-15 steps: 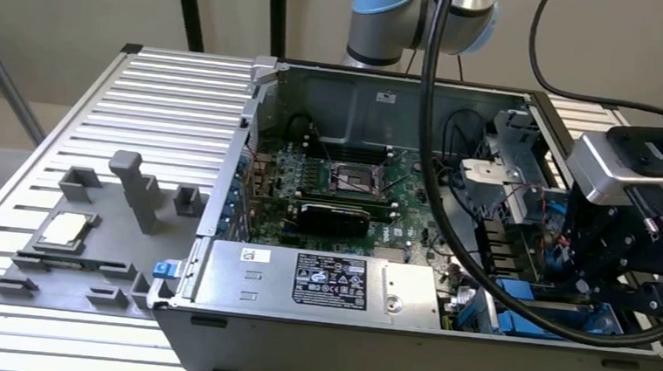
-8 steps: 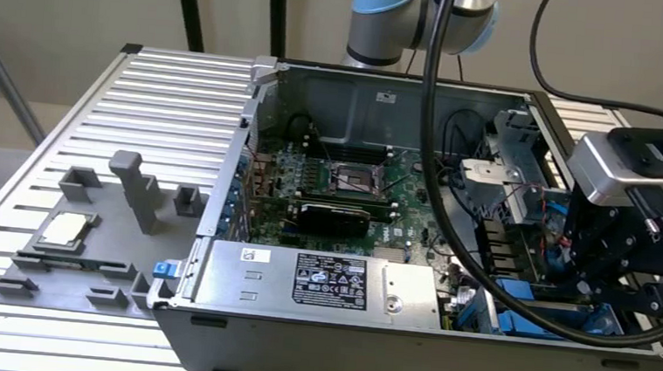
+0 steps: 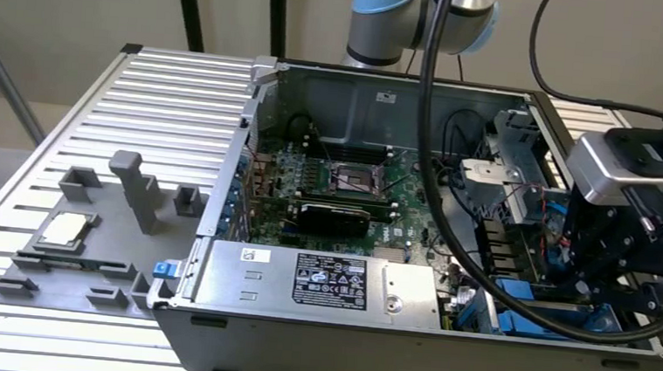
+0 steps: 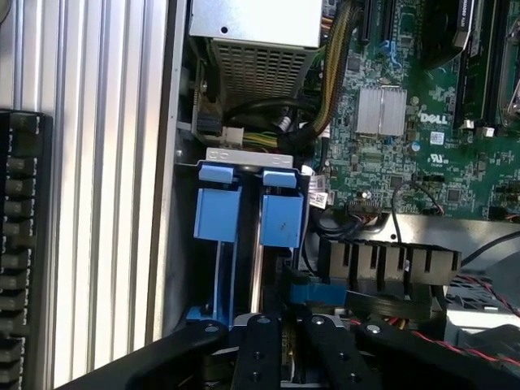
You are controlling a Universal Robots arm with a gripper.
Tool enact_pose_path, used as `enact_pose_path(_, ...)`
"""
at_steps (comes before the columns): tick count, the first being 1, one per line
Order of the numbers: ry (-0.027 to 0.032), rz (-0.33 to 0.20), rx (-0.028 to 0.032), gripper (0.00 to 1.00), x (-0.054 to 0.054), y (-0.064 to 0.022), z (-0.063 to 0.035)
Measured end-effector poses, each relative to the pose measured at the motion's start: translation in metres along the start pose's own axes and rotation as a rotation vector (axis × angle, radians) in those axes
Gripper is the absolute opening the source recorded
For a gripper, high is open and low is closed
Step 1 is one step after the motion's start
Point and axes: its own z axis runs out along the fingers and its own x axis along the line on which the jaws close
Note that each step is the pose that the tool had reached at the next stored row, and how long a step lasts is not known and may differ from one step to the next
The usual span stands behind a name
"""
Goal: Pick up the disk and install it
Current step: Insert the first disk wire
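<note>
gripper [image 3: 605, 283] low inside open computer case [image 3: 373, 92], beside blue carriers [image 3: 528, 309].

Even, diffuse light falls on the ribbed worktop [image 3: 104, 91], which shines pale, while the open computer case [image 3: 415, 331] sinks into shadow. In the wrist view, the black fingers [image 4: 268, 349] appear soft-focused and dim.

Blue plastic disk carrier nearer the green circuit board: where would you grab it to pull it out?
Probably by the squared tab end of the blue plastic disk carrier, coming straight in through the case's open side. It stands on edge, close beside its twin carrier, so only that outward edge seems free.
</note>
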Motion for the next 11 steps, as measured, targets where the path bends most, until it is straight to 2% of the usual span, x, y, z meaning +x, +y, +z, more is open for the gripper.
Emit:
enact_pose_path(5,0.0012,0.006,0.0001,0.00,-0.0015,-0.0001,0.0014)
enact_pose_path(11,0.0060,0.015,0.0002,0.00,-0.0016,-0.0004,0.0029)
